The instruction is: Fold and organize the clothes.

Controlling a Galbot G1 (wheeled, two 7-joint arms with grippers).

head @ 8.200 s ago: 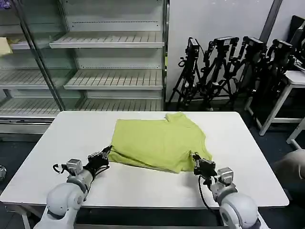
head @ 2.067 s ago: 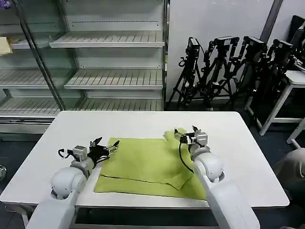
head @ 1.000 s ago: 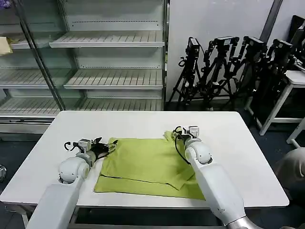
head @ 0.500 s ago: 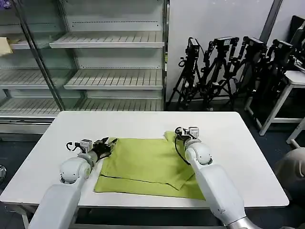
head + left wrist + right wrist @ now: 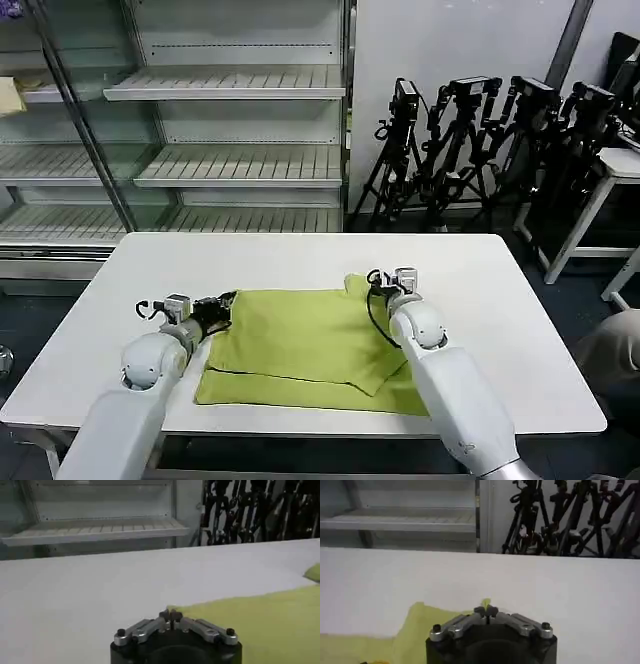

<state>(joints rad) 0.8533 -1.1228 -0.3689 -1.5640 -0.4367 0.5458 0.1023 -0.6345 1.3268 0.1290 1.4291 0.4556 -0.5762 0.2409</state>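
Observation:
The lime yellow-green T-shirt (image 5: 300, 340) lies folded into a flat, wide band on the white table (image 5: 500, 300), with a lower layer sticking out along its near edge. My left gripper (image 5: 224, 302) rests low on the table at the shirt's far left corner. In the left wrist view, the left gripper (image 5: 170, 614) is shut, with the T-shirt (image 5: 260, 620) starting right at its tips. My right gripper (image 5: 374, 279) is at the far right corner, where the fabric bunches up. The right wrist view shows the right gripper (image 5: 485, 611) shut, with a tip of the T-shirt (image 5: 410, 630) poking past it.
Bare table top surrounds the shirt, with the widest strips to the left and to the right. Behind the table stands a glass-fronted shelf unit (image 5: 230, 165) with a pale yellow cloth (image 5: 10, 95) on a shelf. Black tripods (image 5: 480, 140) and another white table (image 5: 625, 165) stand at the right.
After the near edge was folded over to the far side, my left gripper's open fingers have shut at the far left corner. The right gripper has moved to the far right corner.

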